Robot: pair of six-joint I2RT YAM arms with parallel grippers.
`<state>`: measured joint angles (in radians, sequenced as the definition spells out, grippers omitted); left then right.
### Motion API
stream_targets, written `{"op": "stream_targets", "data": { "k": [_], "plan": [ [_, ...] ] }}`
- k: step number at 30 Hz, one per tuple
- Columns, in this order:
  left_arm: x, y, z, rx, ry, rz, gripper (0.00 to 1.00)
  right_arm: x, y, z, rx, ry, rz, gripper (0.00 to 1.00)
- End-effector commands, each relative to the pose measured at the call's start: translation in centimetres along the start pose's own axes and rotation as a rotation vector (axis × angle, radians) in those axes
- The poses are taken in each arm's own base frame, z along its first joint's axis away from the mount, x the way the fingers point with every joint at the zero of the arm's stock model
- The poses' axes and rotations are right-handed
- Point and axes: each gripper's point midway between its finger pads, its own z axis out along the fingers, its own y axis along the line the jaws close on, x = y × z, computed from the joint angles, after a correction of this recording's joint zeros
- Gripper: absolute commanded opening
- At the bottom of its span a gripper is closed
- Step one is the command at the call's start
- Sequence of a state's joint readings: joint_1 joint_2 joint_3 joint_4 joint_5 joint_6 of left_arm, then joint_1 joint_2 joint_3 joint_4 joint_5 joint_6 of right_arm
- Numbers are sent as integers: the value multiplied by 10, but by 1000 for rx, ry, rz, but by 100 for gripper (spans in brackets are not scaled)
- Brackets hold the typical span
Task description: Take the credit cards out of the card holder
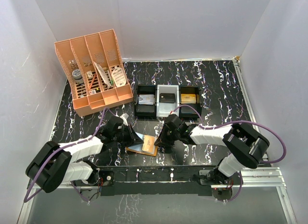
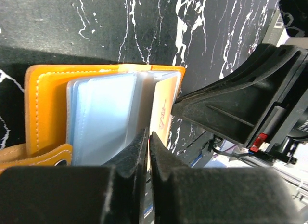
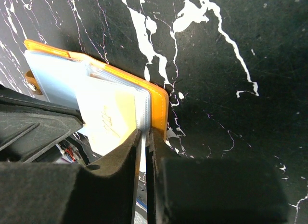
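Left gripper point(image 2: 148, 138): jaws together, pinching a clear inner leaf of the holder point(image 2: 48, 103). Right gripper point(image 3: 144, 137): jaws almost together on a thin pale edge at the holder's opposite side. Holder: lying open on the desk point(image 1: 216, 89) between both grippers; cards point(image 2: 103, 118) inside its sleeves.

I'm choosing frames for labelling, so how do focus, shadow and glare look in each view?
Top external: even light and sharp, but the card holder is small in frame. Left wrist: holder crisp, the left end effector a dark, soft foreground mass. Right wrist: the right end effector likewise blurred, with deep shadow on the table right of the holder.
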<state>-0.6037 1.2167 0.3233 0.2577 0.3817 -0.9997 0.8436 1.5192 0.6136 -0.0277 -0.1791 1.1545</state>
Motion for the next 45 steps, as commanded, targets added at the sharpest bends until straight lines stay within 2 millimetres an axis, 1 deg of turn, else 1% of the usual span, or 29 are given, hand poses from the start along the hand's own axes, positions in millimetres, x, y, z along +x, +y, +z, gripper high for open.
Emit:
{"op": "stream_targets", "data": {
  "k": [1,5,10,12,14,15,21,28,35,37,39,41,45],
  "plan": [
    [4,-7,0,48,34,-6,8,-8,-6,-3,39,-44,-23,9],
    [6,-12,3,83,50,-13,11,-6,-7,-4,29,-39,-14,9],
    [9,-15,6,111,71,-25,11,-3,-7,-3,21,-31,-9,9],
    [10,-16,6,121,75,-26,9,-3,-6,-3,17,-30,-8,9],
    [9,-17,6,124,74,-26,3,-3,-7,-2,20,-28,-7,9],
    [9,-16,6,119,70,-30,0,-3,-6,-3,20,-30,-6,9],
    [6,-6,0,61,34,-27,0,-6,-11,-3,48,-45,1,9],
    [-2,-11,-7,78,3,-28,0,-4,-13,2,52,-32,-18,9],
    [1,-1,-8,22,21,-10,0,-8,-11,-1,52,-46,-34,10],
    [0,-2,-9,23,14,-2,2,-9,-9,-1,47,-49,-37,10],
    [0,-5,-8,42,21,7,2,-9,-5,-2,38,-44,-48,11],
    [1,-8,-7,59,36,13,0,-12,6,-5,11,-44,-67,12],
    [1,-9,-4,62,45,10,0,-21,37,-18,-72,-73,-122,17]
  ]
}}
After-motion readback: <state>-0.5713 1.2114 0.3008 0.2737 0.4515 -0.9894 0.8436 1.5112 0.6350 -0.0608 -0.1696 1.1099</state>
